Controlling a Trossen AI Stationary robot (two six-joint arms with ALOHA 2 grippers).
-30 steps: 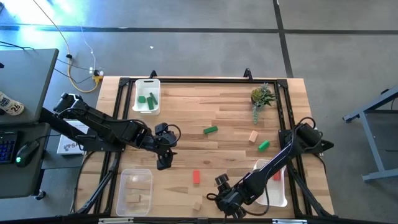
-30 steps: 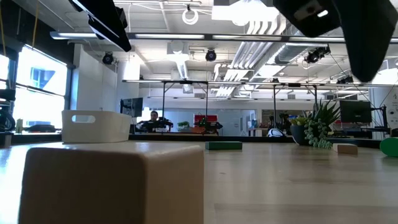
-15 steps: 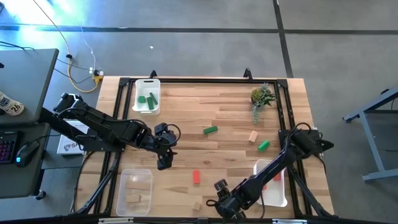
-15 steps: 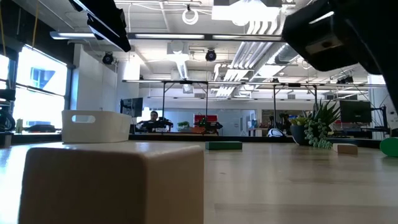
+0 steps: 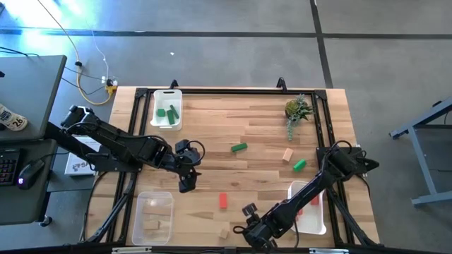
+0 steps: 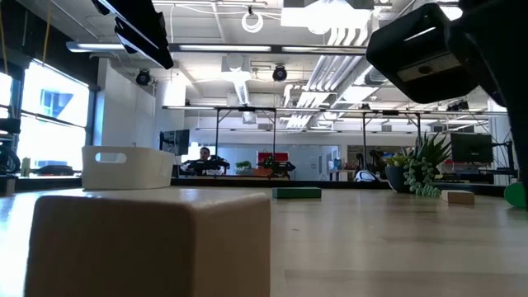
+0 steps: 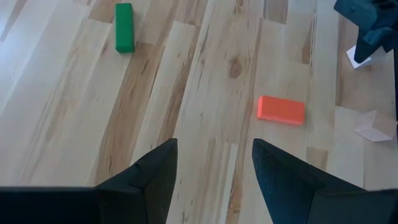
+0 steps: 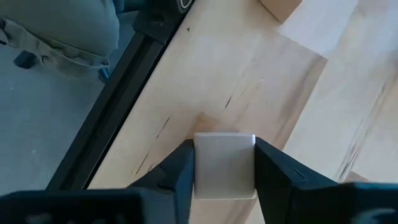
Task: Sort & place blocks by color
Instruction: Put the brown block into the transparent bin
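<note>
Near front edge, right end effector (image 5: pixel 248 233): low over the tabletop (image 5: pixel 261 134), fingers clenched on a pale block (image 8: pixel 224 164) held squarely between them.
Tan cube (image 5: pixel 224 232): just beside that end effector, on its left, apart from it.
Left end effector (image 5: pixel 186 185): released, jaws apart and empty, left of centre.
Red block (image 7: pixel 281 109): lying flat ahead of the left end effector, well clear of its fingers.
Green bar (image 7: pixel 124 35): farther out, apart from the red block.
</note>
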